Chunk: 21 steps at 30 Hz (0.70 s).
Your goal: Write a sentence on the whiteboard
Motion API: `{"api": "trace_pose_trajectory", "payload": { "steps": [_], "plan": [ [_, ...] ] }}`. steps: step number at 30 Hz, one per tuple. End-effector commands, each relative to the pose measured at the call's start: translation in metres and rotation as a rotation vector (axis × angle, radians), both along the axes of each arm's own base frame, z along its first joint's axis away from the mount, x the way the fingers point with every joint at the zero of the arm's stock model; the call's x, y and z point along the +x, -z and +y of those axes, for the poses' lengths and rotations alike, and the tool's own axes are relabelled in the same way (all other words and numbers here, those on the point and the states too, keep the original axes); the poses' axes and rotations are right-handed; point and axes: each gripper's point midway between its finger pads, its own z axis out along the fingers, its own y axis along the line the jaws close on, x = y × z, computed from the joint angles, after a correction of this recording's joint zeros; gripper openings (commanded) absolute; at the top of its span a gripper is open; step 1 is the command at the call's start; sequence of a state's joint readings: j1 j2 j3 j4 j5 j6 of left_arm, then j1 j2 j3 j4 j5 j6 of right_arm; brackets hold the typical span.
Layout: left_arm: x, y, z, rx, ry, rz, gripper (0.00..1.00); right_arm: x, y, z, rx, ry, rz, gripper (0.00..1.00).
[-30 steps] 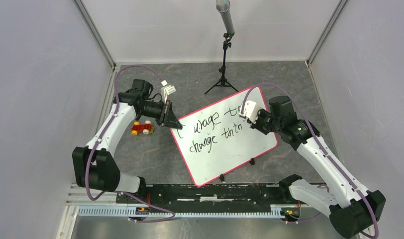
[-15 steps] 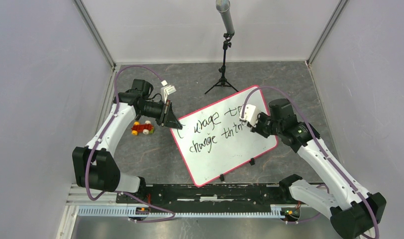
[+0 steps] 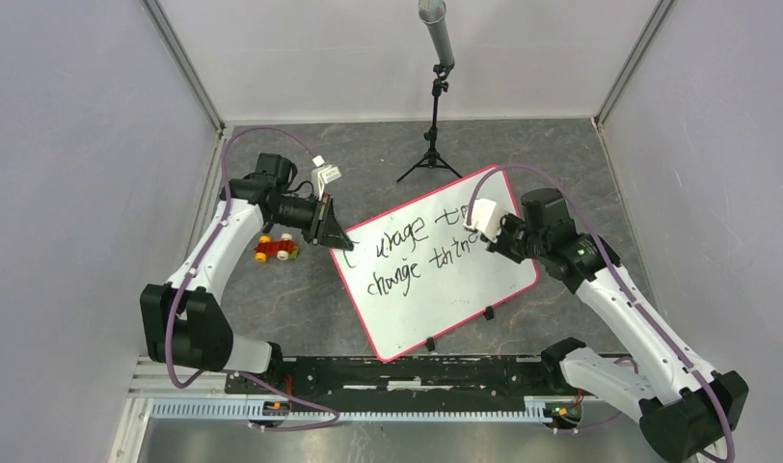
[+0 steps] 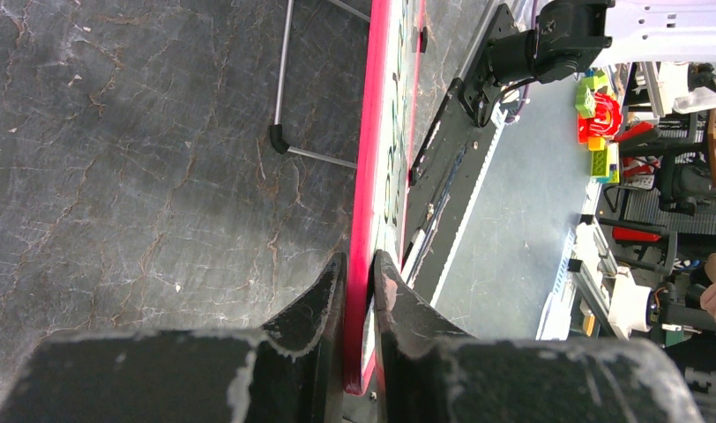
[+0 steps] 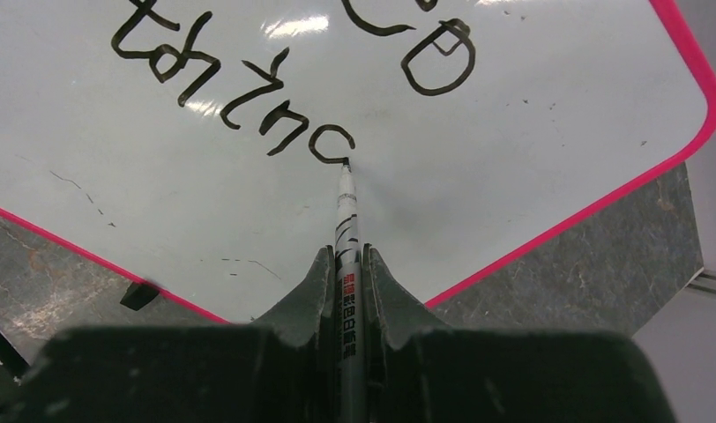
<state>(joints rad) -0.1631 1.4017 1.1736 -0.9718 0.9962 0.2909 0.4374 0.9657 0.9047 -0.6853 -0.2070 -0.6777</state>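
Since the earlier frame the right tool (image 5: 346, 257) has drifted only slightly along the lower line of writing, while the left arm, the board (image 3: 445, 299) and the car (image 3: 276, 249) sit as they did. That right tool is closed on a slim marker (image 5: 346, 207), with the front of the barrel sticking out, and the tip touches the board at the last curl of the sentence (image 3: 407, 253), near the board's right corner. The left tool (image 4: 359, 260) is clamped on the pink rim (image 4: 369, 132) at the board's left corner, one finger on each face. The board lies askew in the middle of the surface (image 3: 301, 309), between the two arms. A thin wire leg (image 4: 282, 79) shows beside it in the left wrist view, so it is probably propped rather than flat. It looks thin, stiff and light, and its glossy face offers nothing to grab, so the edge is the only sensible hold. So light a board would likely skate or rock under pen pressure unless pinned. The marker looks light and rigid with a smooth barrel, so it may twist if pressed hard. A firm grip low on the barrel and gentle contact should suit it.
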Motion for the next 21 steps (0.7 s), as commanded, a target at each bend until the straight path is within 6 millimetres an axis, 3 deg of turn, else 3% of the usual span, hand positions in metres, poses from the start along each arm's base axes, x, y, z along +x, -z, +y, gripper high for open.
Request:
{"api": "trace_pose_trajectory", "payload": {
  "steps": [1, 8, 21],
  "plan": [
    [0.009, 0.014, 0.002, 0.076, 0.027, -0.062, 0.02, 0.021, -0.031, 0.004, 0.034, 0.028, -0.091, 0.0],
    [0.009, 0.015, 0.002, 0.077, 0.028, -0.062, 0.02, 0.02, -0.031, 0.008, 0.041, 0.012, -0.077, 0.0],
    [0.009, 0.016, 0.001, 0.077, 0.03, -0.058, 0.02, 0.007, -0.007, 0.004, 0.012, -0.011, -0.013, 0.0]
  ]
}}
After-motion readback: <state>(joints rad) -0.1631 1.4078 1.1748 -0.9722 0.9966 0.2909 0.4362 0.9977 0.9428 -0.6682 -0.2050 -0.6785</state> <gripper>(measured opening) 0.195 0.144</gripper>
